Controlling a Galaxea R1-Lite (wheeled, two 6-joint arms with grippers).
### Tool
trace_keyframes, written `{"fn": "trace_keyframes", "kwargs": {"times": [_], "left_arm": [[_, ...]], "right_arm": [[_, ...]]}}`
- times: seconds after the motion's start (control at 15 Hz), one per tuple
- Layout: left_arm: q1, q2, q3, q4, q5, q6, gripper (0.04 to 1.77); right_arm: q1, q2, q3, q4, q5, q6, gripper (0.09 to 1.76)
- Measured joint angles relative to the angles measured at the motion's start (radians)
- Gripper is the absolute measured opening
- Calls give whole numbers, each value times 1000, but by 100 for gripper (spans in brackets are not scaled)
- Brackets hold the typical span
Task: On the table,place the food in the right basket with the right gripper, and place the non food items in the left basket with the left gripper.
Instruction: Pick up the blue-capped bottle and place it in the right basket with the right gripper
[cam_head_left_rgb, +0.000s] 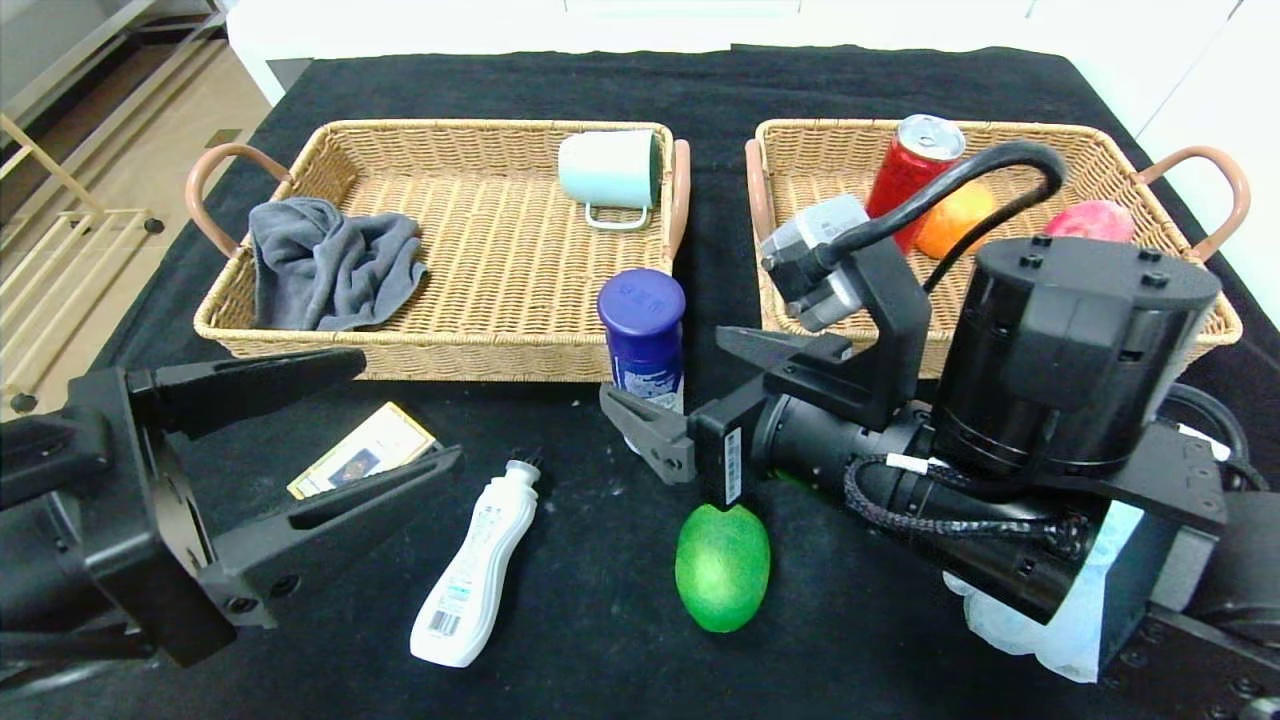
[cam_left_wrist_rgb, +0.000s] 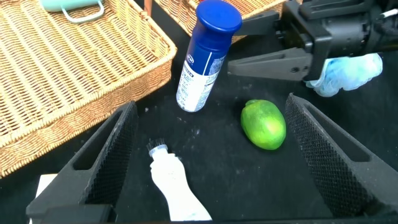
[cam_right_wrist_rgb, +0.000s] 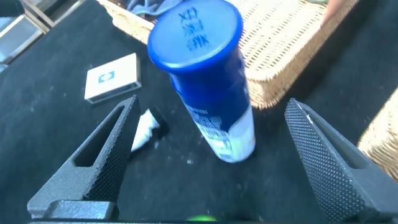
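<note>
The spread-open right gripper points at the blue-and-white canister, its blue cap printed with Chinese characters.

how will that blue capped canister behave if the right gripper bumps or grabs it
The blue-capped canister stands upright, tall on a narrow base, so a sideways bump would probably tip it; being round, it could then roll on the table. The right gripper is open just short of it. Its smooth sides may slip unless squeezed near the middle.
</note>
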Motion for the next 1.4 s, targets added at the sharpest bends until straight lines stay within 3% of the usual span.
{"fn": "trace_keyframes", "kwargs": {"times": [1.4], "left_arm": [[9, -13, -6, -1, 0, -1, 172]], "right_arm": [[-6, 148, -119, -103, -63, -24, 170]]}}
